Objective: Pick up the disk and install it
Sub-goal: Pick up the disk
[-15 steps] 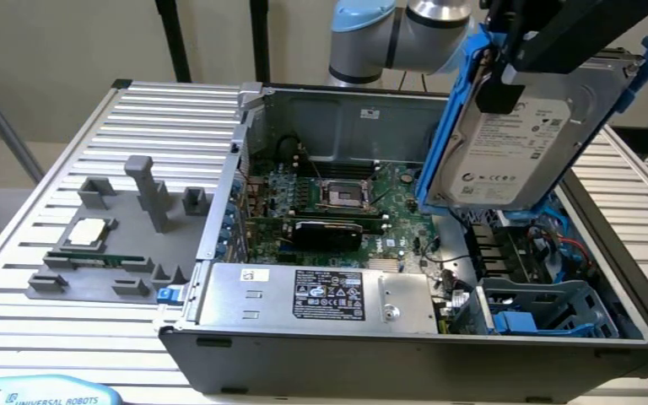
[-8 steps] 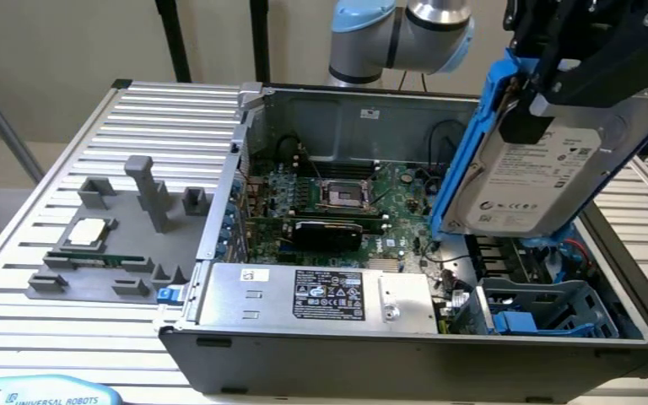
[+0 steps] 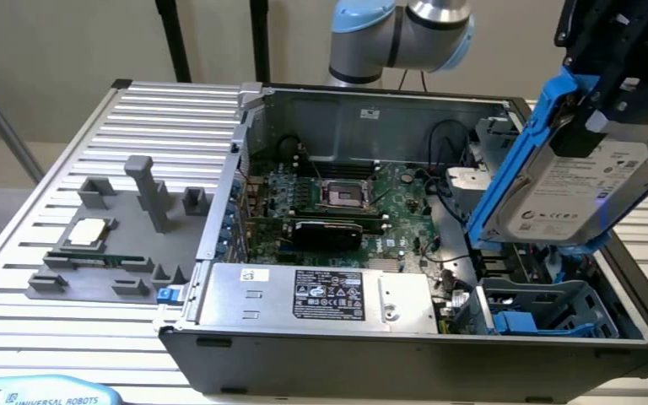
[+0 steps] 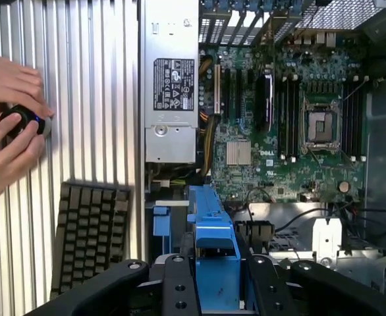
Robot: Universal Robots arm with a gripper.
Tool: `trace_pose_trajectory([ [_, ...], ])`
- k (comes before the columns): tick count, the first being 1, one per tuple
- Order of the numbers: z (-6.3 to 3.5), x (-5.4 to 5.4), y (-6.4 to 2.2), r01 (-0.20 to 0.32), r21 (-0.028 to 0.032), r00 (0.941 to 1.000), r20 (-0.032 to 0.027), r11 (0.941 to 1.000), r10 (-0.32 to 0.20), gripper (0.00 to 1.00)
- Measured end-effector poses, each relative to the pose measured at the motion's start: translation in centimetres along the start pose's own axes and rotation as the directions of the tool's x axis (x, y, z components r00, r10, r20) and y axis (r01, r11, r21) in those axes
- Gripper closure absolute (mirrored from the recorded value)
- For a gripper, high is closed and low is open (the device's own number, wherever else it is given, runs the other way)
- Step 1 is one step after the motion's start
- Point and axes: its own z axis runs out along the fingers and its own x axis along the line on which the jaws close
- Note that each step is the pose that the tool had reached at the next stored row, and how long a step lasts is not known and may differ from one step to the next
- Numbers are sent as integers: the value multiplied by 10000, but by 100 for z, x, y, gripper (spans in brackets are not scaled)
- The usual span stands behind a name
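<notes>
Jaws clamping disk (image 3: 577, 181), tilted over case (image 3: 414, 359)

End effector (image 3: 611, 118) cut by the exterior view's top and right edges; its black body covers the upper end of the disk (image 3: 572, 190). Disk label print too small to read. Arm (image 3: 403, 34) cut at the top edge. Drive bay (image 3: 543, 308) partly hidden behind the disk. Wrist view: disk edge-on, lower part buried between the black fingers (image 4: 180, 289). Two hands (image 4: 8, 131) cut by the picture edge, small black thing (image 4: 22, 122) in them unidentifiable. One end of the keyboard (image 4: 91, 237) hidden by the end effector.
</notes>
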Motion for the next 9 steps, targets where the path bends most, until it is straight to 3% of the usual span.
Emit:
trace_pose_trajectory([
  [5,86,19,-228,-1,0,10000,1,10000,1,67],
  [9,128,62,-317,0,0,10000,1,10000,0,67],
])
